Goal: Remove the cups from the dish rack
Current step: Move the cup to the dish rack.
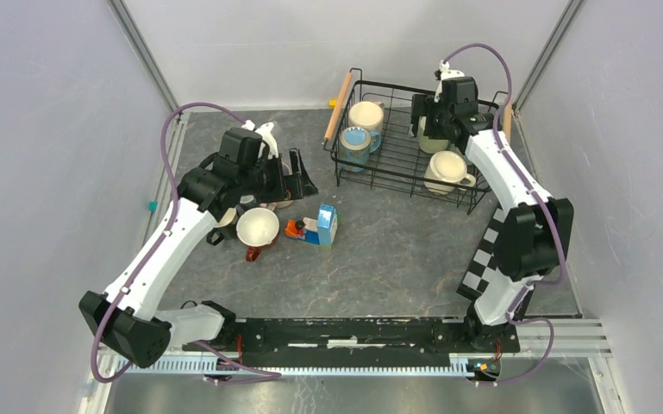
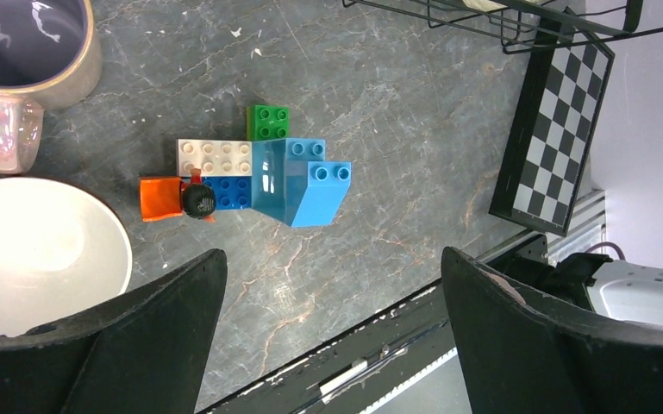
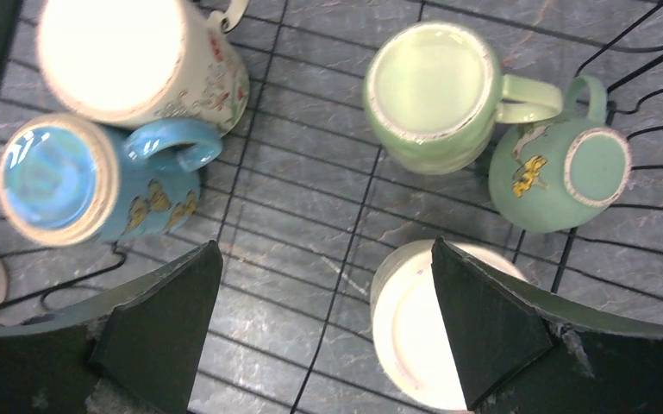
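R claw (image 3: 319, 267) hangs spread wide & empty over rack (image 1: 394, 182) holding 5 cups (image 3: 431, 86), L claw (image 2: 332, 259) likewise released left of rack, above blocks (image 2: 259, 172) on worktop (image 2: 414, 103) w/ at least 3 more cups beside them.

Cream mug (image 3: 401, 336): partly hidden by right gripper (image 3: 323, 250), cut off at bottom edge. Pinkish mug (image 2: 26, 69): cut off at top-left corner.

Right arm (image 1: 502, 177) over dish rack (image 1: 399, 164), left arm (image 1: 168, 241) by white cup (image 1: 257, 226), toy blocks (image 1: 321, 226) nearby
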